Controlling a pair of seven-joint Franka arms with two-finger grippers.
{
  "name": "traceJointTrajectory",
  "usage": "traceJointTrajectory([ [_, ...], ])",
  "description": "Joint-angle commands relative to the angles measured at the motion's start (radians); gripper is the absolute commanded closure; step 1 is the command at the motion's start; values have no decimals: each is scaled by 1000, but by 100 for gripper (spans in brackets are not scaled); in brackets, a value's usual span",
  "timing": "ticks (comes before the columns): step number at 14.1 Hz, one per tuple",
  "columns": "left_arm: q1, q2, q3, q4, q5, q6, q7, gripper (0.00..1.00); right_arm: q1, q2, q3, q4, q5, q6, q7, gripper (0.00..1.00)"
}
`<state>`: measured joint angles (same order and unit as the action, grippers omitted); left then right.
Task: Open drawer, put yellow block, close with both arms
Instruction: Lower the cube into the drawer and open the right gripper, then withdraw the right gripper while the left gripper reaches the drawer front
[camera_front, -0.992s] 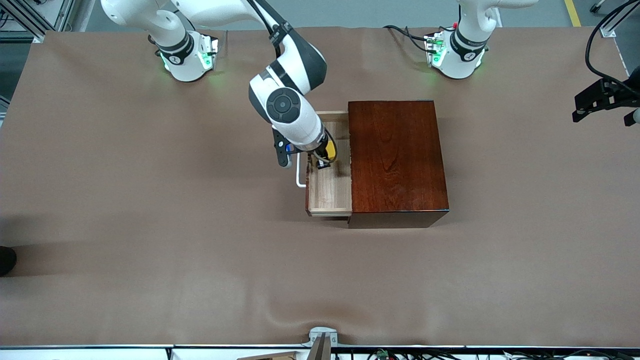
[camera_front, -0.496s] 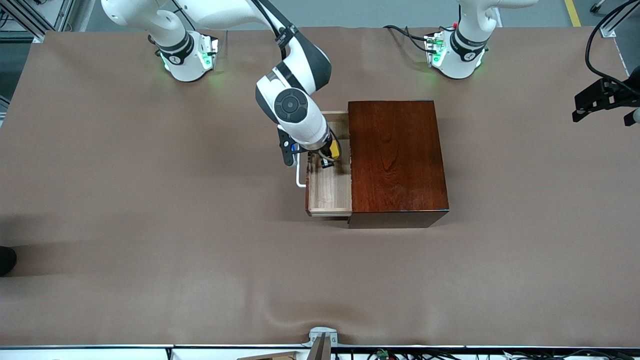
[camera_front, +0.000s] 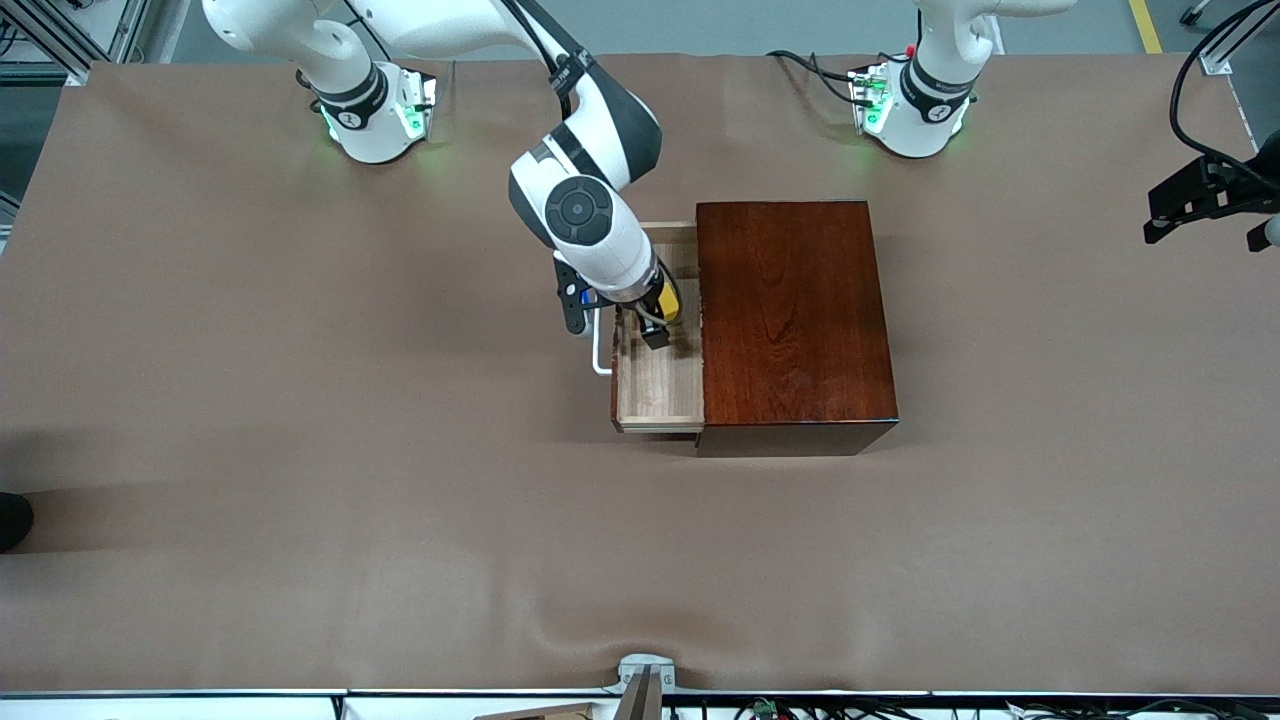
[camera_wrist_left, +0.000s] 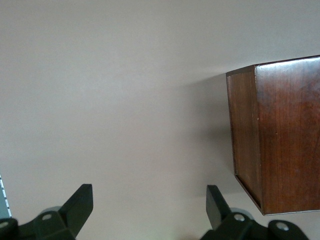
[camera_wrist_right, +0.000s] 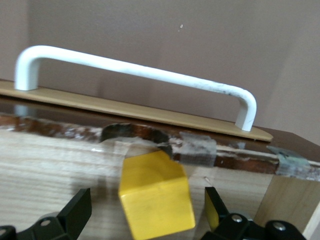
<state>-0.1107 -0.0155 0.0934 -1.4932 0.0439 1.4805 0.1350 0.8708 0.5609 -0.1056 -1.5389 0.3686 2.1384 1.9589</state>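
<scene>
The drawer (camera_front: 660, 390) stands pulled out of the mahogany box (camera_front: 790, 310), its white handle (camera_front: 597, 352) toward the right arm's end of the table. My right gripper (camera_front: 652, 328) is down inside the drawer and open. The yellow block (camera_front: 668, 300) lies tilted between its fingers without being gripped. In the right wrist view the block (camera_wrist_right: 156, 197) rests on the pale drawer floor just inside the drawer front, with the handle (camera_wrist_right: 135, 70) above it and the gripper (camera_wrist_right: 147, 201) spread around it. My left gripper (camera_front: 1205, 215) waits open above the left arm's end of the table, holding nothing (camera_wrist_left: 149, 194).
The brown cloth covers the table (camera_front: 300, 450). In the left wrist view, a corner of the box (camera_wrist_left: 275, 135) shows over bare cloth. A metal clamp (camera_front: 645, 675) sits at the table edge nearest the front camera.
The right gripper has opened and let go of the yellow block inside the drawer, after shifting slightly toward the box. The left arm has not moved.
</scene>
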Motion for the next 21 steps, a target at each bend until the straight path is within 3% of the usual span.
traceJointTrajectory([
  [1, 2, -15, -1, 4, -19, -17, 5, 0, -25, -10, -5, 84, -10, -110, 17, 0],
  [5, -1, -15, -1, 4, -21, -17, 5, 0, -97, -12, -8, 232, -10, -323, -3, 0],
  [7, -4, -15, -3, 4, -21, -17, 2, 0, -128, -21, -8, 281, -14, -382, -107, 0],
  [10, -6, -14, -15, 4, -21, -17, 0, 0, -188, -71, -13, 286, -60, -466, -335, 0],
  [13, -10, -11, -29, 5, -21, -17, -2, 0, -249, -99, -11, 289, -126, -518, -420, 0],
  [17, -11, -4, -76, 11, -19, -17, -77, 0, -355, -107, -11, 336, -129, -618, -449, 0],
  [21, -12, -3, -84, 11, -21, -17, -87, 0, -472, -133, -11, 384, -129, -722, -650, 0],
])
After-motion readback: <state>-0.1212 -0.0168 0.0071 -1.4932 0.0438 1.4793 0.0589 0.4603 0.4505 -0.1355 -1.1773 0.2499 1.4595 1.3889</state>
